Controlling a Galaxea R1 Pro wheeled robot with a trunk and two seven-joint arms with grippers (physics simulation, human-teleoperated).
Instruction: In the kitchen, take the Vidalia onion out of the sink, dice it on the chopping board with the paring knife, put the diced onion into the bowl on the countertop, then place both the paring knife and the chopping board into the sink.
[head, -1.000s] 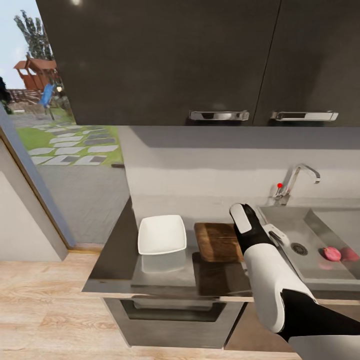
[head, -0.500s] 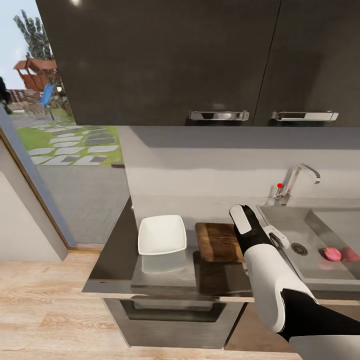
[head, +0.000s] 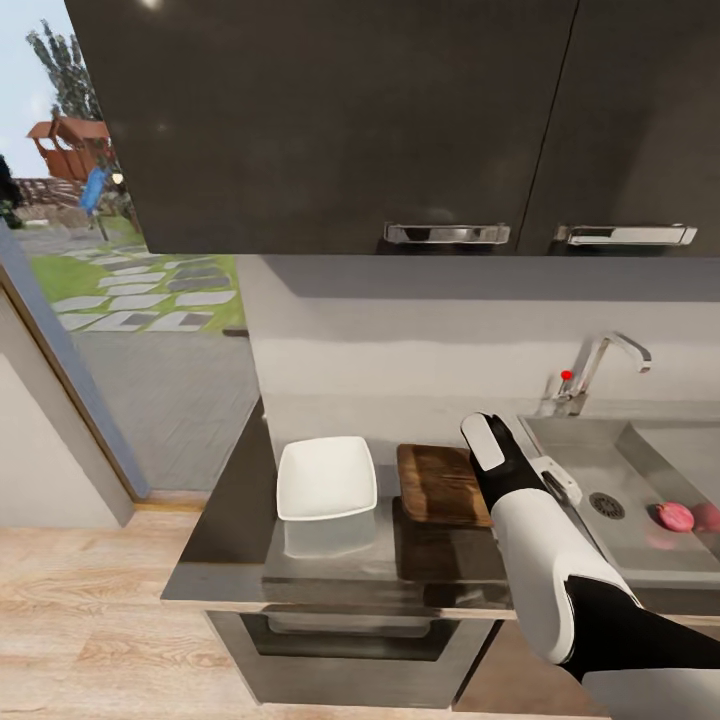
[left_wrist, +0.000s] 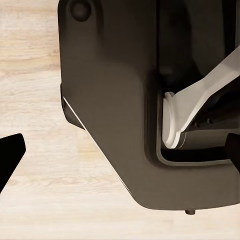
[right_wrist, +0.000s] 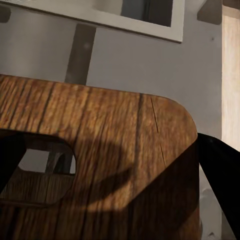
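The dark brown chopping board is held just above the grey countertop, just right of the white bowl. My right arm reaches over the board's right edge. In the right wrist view the board is close below, and its slot handle shows. My right gripper holds the board with one dark finger in the slot and the other at the board's edge. The pinkish Vidalia onion rests in the sink near the drain. The paring knife is out of view. My left gripper hangs open over the floor.
Dark wall cabinets with chrome handles hang above the counter. A chrome tap with a red knob stands behind the sink. A glass door to a garden is at the left. The robot's dark base stands on the wooden floor.
The whole head picture has shifted slightly right and down, so the camera moved. My right arm holds the same place over the board's edge, and the onion lies where it was.
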